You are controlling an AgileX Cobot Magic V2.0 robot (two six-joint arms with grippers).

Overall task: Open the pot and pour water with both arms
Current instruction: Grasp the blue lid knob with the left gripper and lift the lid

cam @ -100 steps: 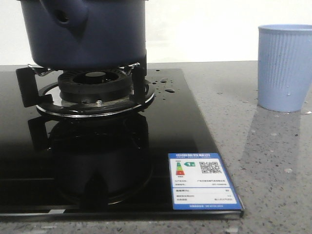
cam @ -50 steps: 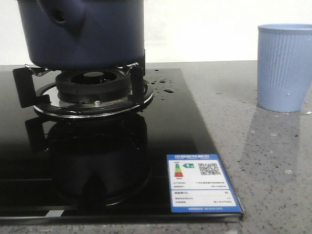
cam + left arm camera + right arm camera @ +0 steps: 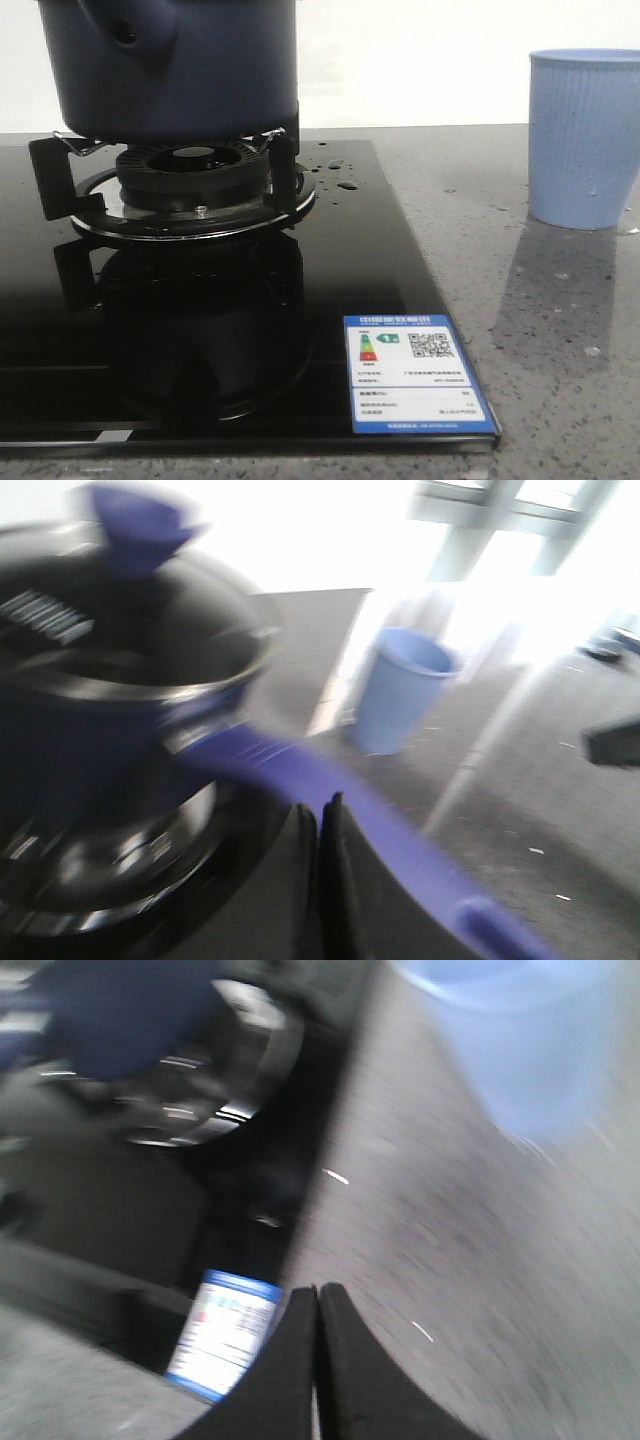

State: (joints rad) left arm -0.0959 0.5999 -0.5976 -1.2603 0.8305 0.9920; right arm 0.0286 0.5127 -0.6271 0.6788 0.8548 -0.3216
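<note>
Front view: the pot is seen seated on the black supports of the gas burner, at the far left of the black glass hob. Its dark blue wall is matte and straight, and a rounded stub with a small hole is noted on the near left side. Water is recorded only as droplets and a small shiny patch on the glass, just right of the burner ring. A blue-bordered energy label is fixed at the near right corner of the hob. A light blue ribbed cup stands upright on the grey speckled counter, well apart from the pot, to the right.

From the left wrist, blurred, the pot's long blue handle is seen running toward the camera; the left gripper is pressed together, and contact with the handle cannot be determined. From the right wrist, also blurred, the right gripper is pressed together over the counter beside the hob edge, holding nothing.
</note>
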